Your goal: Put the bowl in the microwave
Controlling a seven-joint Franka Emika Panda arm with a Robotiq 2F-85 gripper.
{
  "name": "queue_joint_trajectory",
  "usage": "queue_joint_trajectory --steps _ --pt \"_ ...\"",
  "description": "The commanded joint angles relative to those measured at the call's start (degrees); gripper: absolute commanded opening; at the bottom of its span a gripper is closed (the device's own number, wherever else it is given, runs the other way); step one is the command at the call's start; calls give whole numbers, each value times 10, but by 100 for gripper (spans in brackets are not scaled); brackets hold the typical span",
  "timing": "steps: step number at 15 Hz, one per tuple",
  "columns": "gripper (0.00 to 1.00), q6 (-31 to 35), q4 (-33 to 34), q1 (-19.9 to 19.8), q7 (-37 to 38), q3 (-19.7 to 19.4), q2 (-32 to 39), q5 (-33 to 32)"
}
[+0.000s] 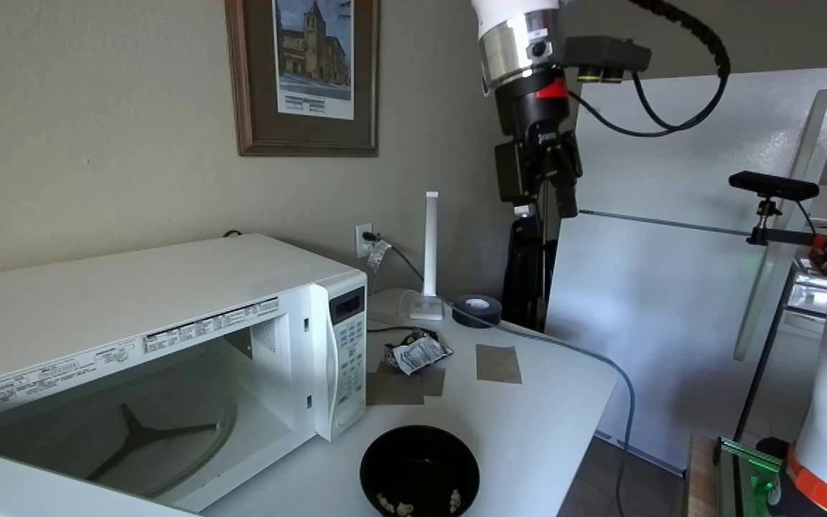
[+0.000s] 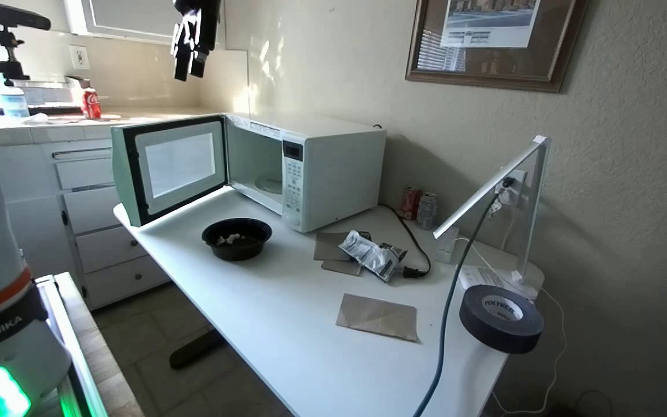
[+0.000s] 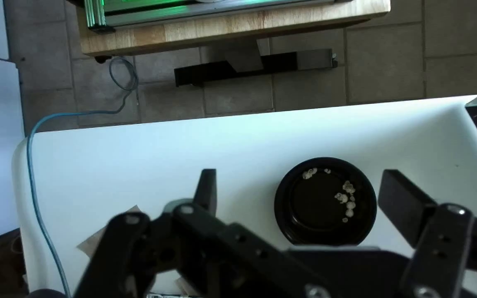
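My gripper (image 3: 302,182) hangs high above the white table (image 3: 222,142), jaws standing well apart with nothing held. The black bowl (image 3: 325,201) sits on that table, well below me; in the wrist view it shows between my jaws, nearer the one at the right. If I sink straight down uncorrected, I judge that jaw could land on the wide rim and tip out the popcorn-like clumps (image 3: 341,198) inside. The bowl may also prove too broad to span, so I might have to pinch one wall, and a glossy surface held from one side could sag or twist. The microwave (image 2: 342,174) stands below my jaws and off past that same jaw, its door (image 2: 180,165) swung out. Carrying the bowl in too high or skewed could knock it, or my knuckles, against the opening's frame, and letting go short of the turntable (image 1: 138,436) could leave it tilted on the sill.
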Motion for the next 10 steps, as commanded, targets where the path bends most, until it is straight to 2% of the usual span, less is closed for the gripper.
queue_joint_trajectory --steps 1,3,10 --pt "100 72 -30 -6 8 -11 52 -14" --pt "100 126 -51 -3 -16 -22 74 -13" --pt "100 314 -158 2 -173 -69 140 4"
